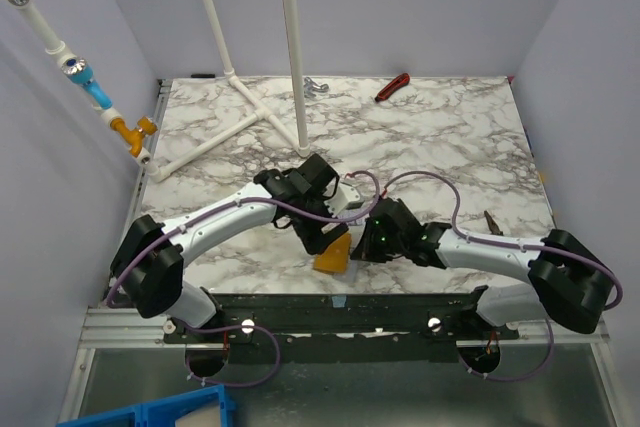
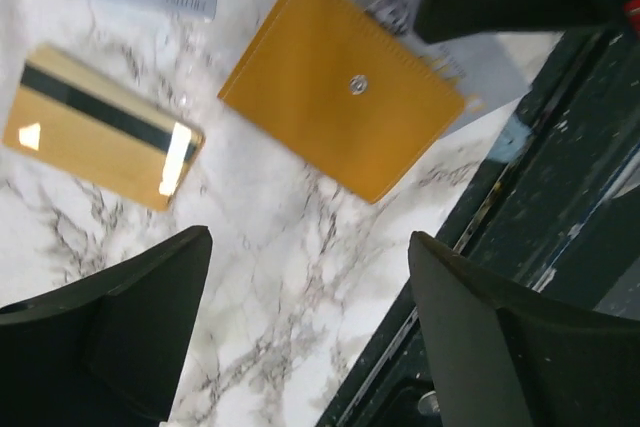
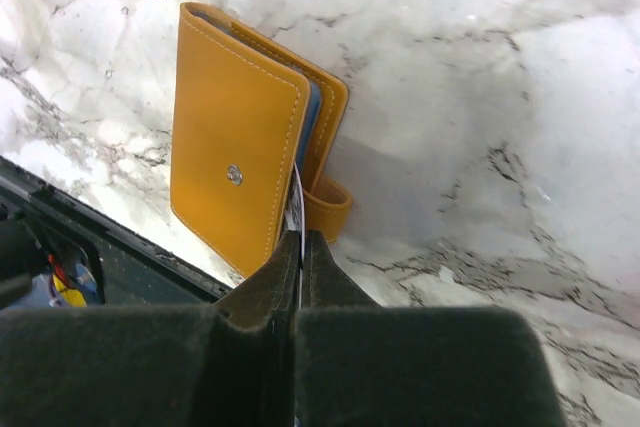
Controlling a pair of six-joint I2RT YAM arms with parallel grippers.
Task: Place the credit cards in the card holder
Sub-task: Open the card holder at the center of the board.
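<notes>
Near the front edge of the marble table [image 1: 450,137] lies the mustard card holder [image 3: 235,137]. Beside it rests the gold-tan card [image 2: 100,127]. Above them the left hand [image 2: 310,287] hovers released, while the right hand [image 3: 300,247] is clenched on a thin pale card edge at the holder's opening.

Orange card holder [image 1: 333,256] near table edge, both arms converging

The marble table [image 1: 450,137] holds a yellow card holder [image 2: 340,97] just past the left gripper [image 2: 310,277], a gold card [image 2: 100,127] beside it (dark stripe), and a red tool [image 1: 392,86] far off.
</notes>
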